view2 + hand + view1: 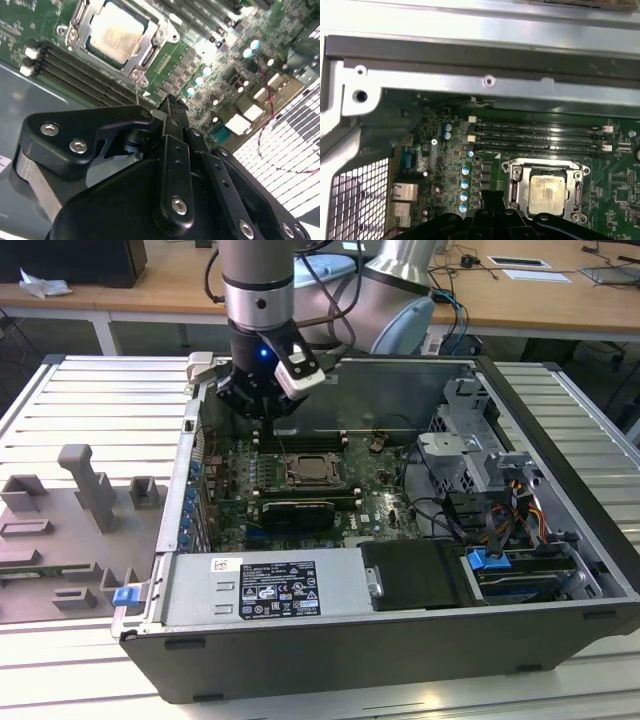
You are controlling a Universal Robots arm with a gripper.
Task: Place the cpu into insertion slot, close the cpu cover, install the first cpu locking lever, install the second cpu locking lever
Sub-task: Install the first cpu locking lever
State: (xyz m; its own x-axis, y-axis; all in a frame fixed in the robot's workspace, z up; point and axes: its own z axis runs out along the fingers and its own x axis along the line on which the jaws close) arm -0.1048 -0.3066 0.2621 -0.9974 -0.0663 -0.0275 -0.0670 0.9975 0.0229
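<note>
In the exterior view the gripper (260, 412) hangs inside the open computer case (300, 680), over the green circuit board (225, 490) near the board's 12 o'clock edge. In the second wrist view its 2 fingers (172, 130) look clenched together, with nothing between them. The insertion slot (312, 486) sits at about 4 o'clock from the gripper and apart from it. The cpu (314, 470) lies flat in the slot. Its dull metal top shows through the window of the cpu cover (80, 22), which lies down around it. 4 memory slots (540, 135) run just beside the socket. A long black card (292, 512) lies at 6 o'clock of the socket. Grey fixtures (90, 490) stand outside the case at 9 o'clock.
</note>
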